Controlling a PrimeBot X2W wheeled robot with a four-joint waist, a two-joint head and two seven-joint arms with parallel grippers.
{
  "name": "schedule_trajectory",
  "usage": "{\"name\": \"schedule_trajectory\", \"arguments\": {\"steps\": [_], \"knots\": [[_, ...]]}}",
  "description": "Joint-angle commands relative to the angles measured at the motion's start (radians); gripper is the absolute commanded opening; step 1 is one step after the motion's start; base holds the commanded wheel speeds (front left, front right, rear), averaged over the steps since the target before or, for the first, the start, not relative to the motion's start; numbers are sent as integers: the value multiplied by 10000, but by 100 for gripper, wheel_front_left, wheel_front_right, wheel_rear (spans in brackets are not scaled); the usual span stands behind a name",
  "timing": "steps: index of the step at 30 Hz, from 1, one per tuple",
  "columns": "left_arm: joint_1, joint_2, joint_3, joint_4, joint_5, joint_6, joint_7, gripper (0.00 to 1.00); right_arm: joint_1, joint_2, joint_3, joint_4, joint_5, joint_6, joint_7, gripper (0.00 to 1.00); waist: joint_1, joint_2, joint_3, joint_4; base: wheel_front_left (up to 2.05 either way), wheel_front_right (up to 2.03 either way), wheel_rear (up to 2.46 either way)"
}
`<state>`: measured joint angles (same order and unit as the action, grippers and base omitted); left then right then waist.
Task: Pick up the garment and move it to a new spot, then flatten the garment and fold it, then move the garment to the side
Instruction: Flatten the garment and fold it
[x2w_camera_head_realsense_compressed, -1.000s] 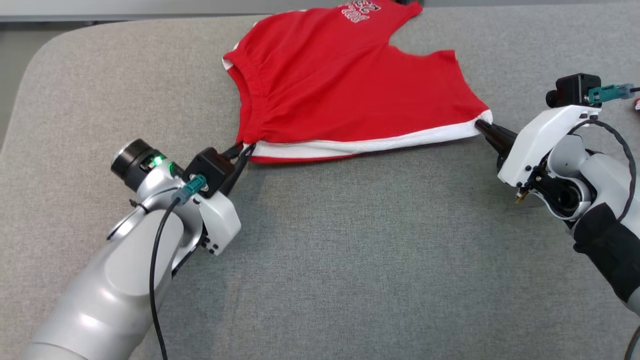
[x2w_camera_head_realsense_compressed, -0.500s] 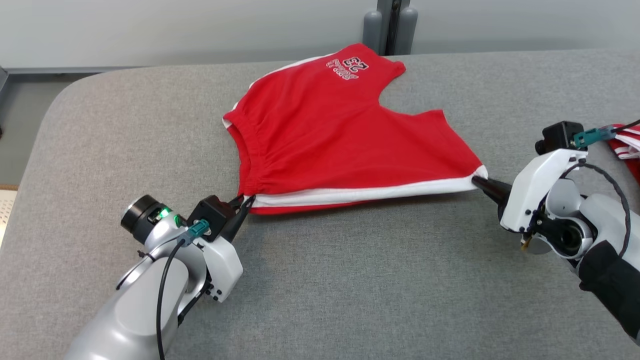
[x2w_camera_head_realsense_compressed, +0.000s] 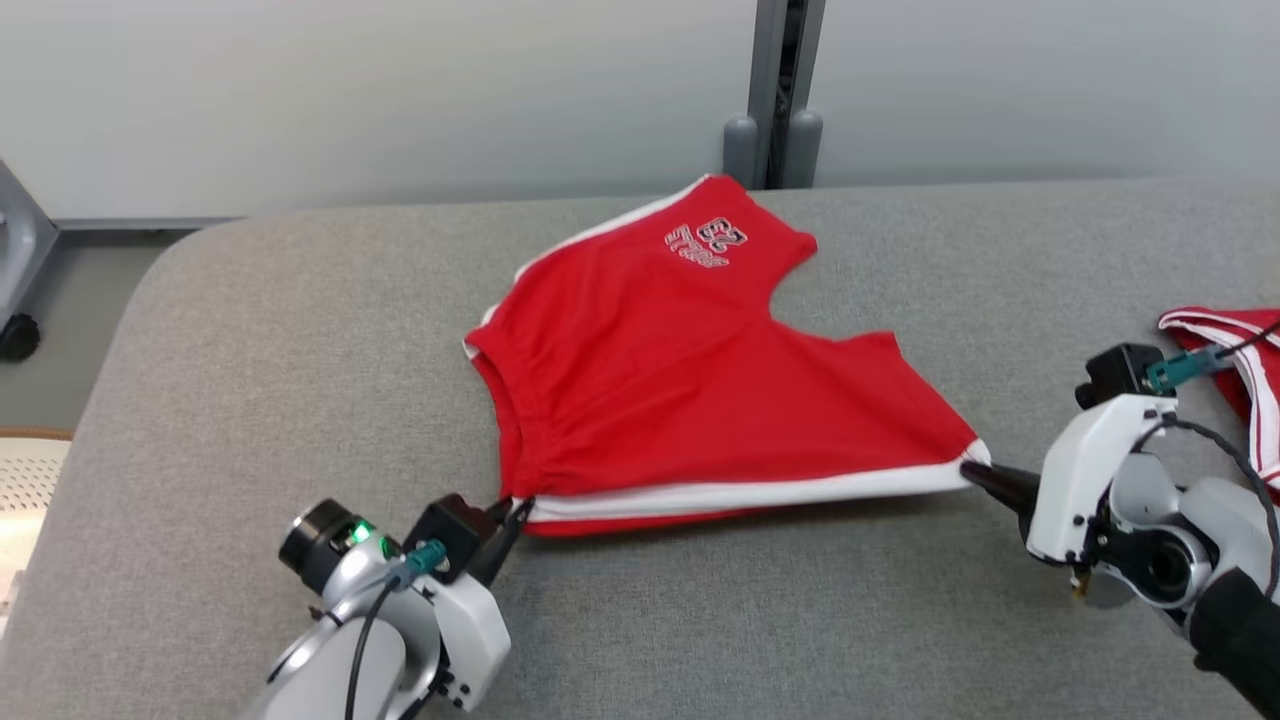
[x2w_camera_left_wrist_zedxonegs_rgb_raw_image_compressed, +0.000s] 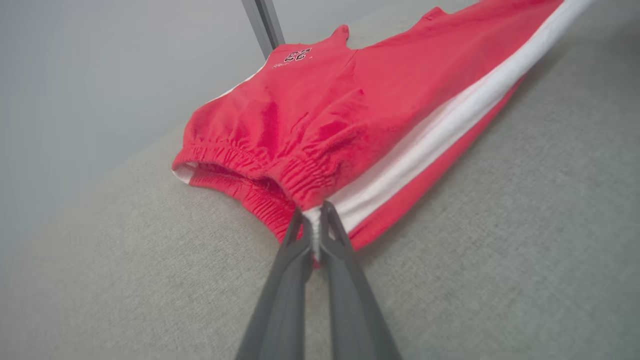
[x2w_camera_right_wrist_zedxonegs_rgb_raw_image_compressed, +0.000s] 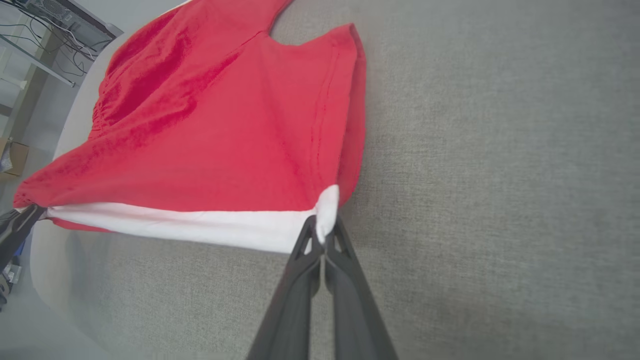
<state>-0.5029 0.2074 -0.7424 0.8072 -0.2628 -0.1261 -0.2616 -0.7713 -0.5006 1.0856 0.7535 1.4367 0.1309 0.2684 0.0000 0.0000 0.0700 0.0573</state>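
The garment (x2w_camera_head_realsense_compressed: 690, 400) is a pair of red shorts lying spread at the centre of the grey worktop (x2w_camera_head_realsense_compressed: 760, 620). Its near edge, carrying a white stripe (x2w_camera_head_realsense_compressed: 740, 493), is drawn straight between two corners. The gathered elastic waistband (x2w_camera_head_realsense_compressed: 500, 400) faces 9 o'clock. One leg points to 12 o'clock and bears a small white print (x2w_camera_head_realsense_compressed: 705, 243), which is not legible.

The left pincer (x2w_camera_head_realsense_compressed: 515, 510) is fully closed on the waistband corner at 7 o'clock of the garment. In the left wrist view, its fingers (x2w_camera_left_wrist_zedxonegs_rgb_raw_image_compressed: 340, 260) clamp the white stripe end with no gap between them. The right pincer (x2w_camera_head_realsense_compressed: 972, 470) is fully closed on the leg-hem corner at 4 o'clock. In the right wrist view, a fold of white cloth sits pinched between its tips (x2w_camera_right_wrist_zedxonegs_rgb_raw_image_compressed: 324, 235).

A second red-and-white cloth (x2w_camera_head_realsense_compressed: 1240, 350) lies on the worktop at 3 o'clock, well apart from the garment. A grey post (x2w_camera_head_realsense_compressed: 780, 90) stands behind the worktop at 12 o'clock, against a pale wall (x2w_camera_head_realsense_compressed: 350, 100).
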Motion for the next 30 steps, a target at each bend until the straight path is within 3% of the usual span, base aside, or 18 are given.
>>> {"name": "schedule_trajectory", "arguments": {"steps": [1,17,30], "knots": [[211,-18,52,-78,20,24,-30,0,257,-164,32,-60,119,-3,67,0,0,0,-231,83,0,0,0],[2408,254,682,-1850,-166,13,-30,0,2002,-1490,-578,-1977,1642,-3,307,0,0,0,-909,233,0,0,0],[3784,311,504,-3232,301,166,-30,0,3215,-2709,-448,-3606,1926,-1,296,0,0,0,-958,224,0,0,0]]}}
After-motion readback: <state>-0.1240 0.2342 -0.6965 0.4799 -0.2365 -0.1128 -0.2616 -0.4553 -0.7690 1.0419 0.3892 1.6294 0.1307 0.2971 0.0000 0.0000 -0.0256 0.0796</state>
